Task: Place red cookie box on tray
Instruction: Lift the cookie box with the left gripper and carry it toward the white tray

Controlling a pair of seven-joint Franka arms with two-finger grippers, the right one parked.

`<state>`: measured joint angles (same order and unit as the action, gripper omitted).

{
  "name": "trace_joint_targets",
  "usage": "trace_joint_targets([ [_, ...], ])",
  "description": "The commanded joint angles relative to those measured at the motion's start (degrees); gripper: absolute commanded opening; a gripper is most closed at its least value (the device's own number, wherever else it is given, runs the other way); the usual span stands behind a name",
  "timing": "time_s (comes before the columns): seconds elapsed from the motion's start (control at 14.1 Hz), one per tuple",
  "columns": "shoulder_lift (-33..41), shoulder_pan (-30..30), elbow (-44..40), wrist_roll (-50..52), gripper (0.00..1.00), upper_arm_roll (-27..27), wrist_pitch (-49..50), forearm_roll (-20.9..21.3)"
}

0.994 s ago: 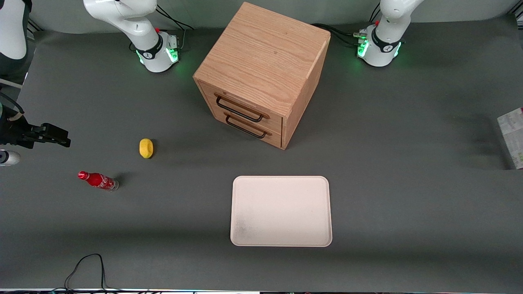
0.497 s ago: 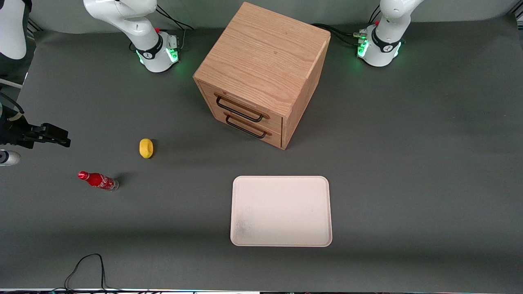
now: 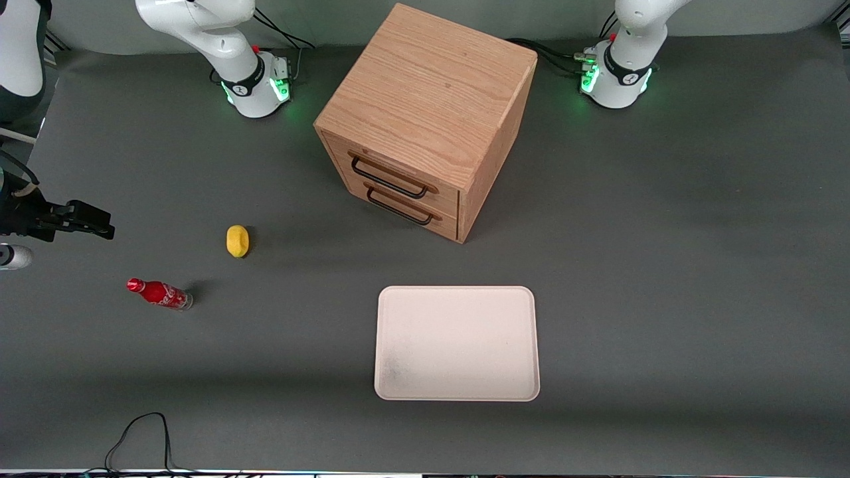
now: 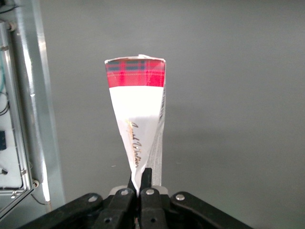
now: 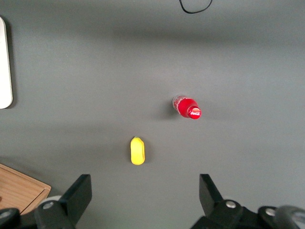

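In the left wrist view, my gripper [image 4: 141, 179] is shut on the lower edge of the red cookie box [image 4: 138, 124]. The box hangs edge-on above the grey table, showing a whitish face with gold script and a red tartan end. Neither the gripper nor the box shows in the front view. The cream-white tray [image 3: 457, 343] lies flat with nothing on it, nearer the front camera than the wooden cabinet [image 3: 425, 119]. A sliver of the tray [image 5: 4, 67] also shows in the right wrist view.
The wooden cabinet has two drawers with black handles. A yellow lemon-like object [image 3: 237, 240] and a small red soda bottle [image 3: 159, 293] lie toward the parked arm's end. A metal frame rail [image 4: 33, 95] runs beside the held box. A black cable [image 3: 139, 431] loops by the front edge.
One second ago the box showed at the working arm's end of the front view; it has since moved out of that view. Nothing else has shifted.
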<state>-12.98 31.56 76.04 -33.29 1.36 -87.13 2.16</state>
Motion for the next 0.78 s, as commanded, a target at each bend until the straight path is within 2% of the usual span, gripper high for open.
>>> trace_joint_targets([
  [0.0, -1.2, -11.8, -6.8, 11.0, 0.00, -0.8, 9.0, 2.8],
  [0.28, -1.5, -31.9, -7.2, 37.8, 0.00, -0.7, 11.5, 2.1],
  [0.43, -2.7, -38.3, -7.9, 47.6, 0.00, -0.7, 10.8, 1.9],
  [0.71, -10.0, -47.9, -13.5, 65.2, 0.00, 0.9, 5.6, 1.7],
])
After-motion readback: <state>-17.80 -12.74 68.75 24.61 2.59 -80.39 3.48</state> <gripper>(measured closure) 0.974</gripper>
